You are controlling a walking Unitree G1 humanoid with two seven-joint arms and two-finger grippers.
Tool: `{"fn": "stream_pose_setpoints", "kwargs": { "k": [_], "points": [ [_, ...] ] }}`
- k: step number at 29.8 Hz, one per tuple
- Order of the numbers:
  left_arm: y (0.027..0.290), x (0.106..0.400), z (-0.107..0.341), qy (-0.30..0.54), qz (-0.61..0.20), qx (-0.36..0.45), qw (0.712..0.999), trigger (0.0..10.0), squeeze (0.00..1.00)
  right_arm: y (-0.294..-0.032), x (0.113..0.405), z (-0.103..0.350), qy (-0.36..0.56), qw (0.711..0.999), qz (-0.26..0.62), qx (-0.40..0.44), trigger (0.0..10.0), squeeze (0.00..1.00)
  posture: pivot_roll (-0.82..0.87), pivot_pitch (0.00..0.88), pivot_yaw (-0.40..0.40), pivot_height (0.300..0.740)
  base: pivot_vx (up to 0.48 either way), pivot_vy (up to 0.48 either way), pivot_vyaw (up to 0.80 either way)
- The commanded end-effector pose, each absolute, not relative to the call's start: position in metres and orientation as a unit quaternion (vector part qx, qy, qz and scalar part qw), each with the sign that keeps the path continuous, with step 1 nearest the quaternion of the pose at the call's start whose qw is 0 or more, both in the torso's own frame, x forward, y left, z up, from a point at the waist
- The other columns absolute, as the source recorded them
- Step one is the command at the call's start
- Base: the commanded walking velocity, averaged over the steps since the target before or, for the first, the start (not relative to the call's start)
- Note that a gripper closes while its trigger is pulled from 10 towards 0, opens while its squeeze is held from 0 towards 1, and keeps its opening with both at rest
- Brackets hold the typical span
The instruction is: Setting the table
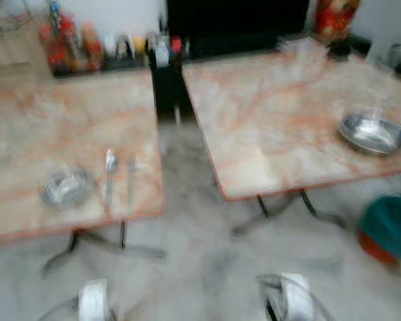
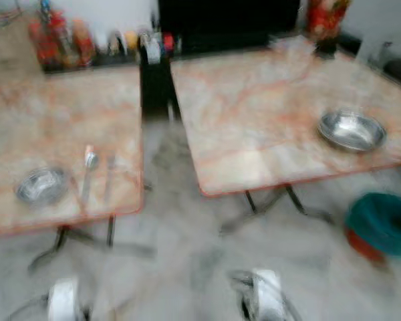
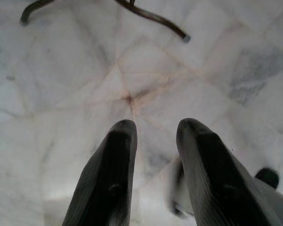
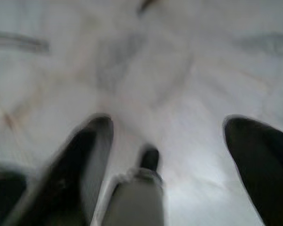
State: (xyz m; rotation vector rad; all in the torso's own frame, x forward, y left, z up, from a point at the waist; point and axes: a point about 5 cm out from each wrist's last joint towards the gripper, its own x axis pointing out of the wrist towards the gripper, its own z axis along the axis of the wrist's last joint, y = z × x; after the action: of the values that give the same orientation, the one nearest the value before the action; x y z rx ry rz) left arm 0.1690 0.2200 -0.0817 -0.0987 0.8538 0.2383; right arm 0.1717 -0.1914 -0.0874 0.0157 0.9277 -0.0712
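Note:
A small steel bowl [image 1: 65, 187] sits near the front edge of the left marble table [image 1: 67, 114]. A spoon [image 1: 110, 166] and a second thin utensil [image 1: 130, 180] lie just to its right. Another steel bowl [image 1: 374, 132] rests at the right side of the right marble table [image 1: 274, 114]. Both arms hang low in front of the tables, and their silver wrists [image 1: 93, 301] [image 1: 295, 297] show at the bottom edge. My left gripper [image 3: 157, 125] is open over the marble floor with nothing in it. My right gripper [image 4: 169, 121] is open wide, also over the floor. The head views are blurred.
Bottles and condiment jars [image 1: 73, 43] line the back of the left table. A narrow gap of floor [image 1: 187, 221] runs between the tables, with metal table legs [image 1: 281, 207] underneath. A teal and red round object [image 1: 391, 227] stands on the floor at the right.

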Motion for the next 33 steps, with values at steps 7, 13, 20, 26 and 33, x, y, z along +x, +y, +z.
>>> {"fn": "stream_pose_setpoints", "kwargs": {
  "k": [7,13,20,26,33],
  "points": [
    [0.229,0.157,-0.085,0.429,0.132,-0.041,0.893,10.0,0.0,-0.176,0.176,-0.087,0.443,0.897,-0.007,0.005,10.0,0.0,0.14,0.0,0.052,0.74,0.0,0.48,0.0],
    [0.23,0.158,-0.084,0.426,0.138,-0.043,0.893,10.0,0.0,-0.175,0.178,-0.086,0.438,0.899,0.002,-0.002,10.0,0.0,0.14,0.0,0.052,0.74,0.0,0.48,0.51],
    [0.231,0.16,-0.084,0.423,0.14,-0.044,0.894,10.0,0.0,-0.176,0.179,-0.086,0.438,0.899,-0.011,0.017,10.0,0.0,0.14,0.0,0.046,0.74,0.0,0.48,0.37],
    [0.229,0.162,-0.083,0.417,0.14,-0.047,0.897,10.0,0.0,-0.178,0.179,-0.086,0.438,0.899,-0.012,0.018,10.0,0.0,0.14,0.0,0.042,0.74,0.0,0.317,0.0],
    [0.23,0.171,-0.077,0.39,0.137,-0.053,0.909,10.0,0.0,-0.179,0.179,-0.086,0.44,0.898,-0.01,0.015,10.0,0.0,0.14,0.0,0.039,0.74,0.0,0.0,0.0]
  ]
}}
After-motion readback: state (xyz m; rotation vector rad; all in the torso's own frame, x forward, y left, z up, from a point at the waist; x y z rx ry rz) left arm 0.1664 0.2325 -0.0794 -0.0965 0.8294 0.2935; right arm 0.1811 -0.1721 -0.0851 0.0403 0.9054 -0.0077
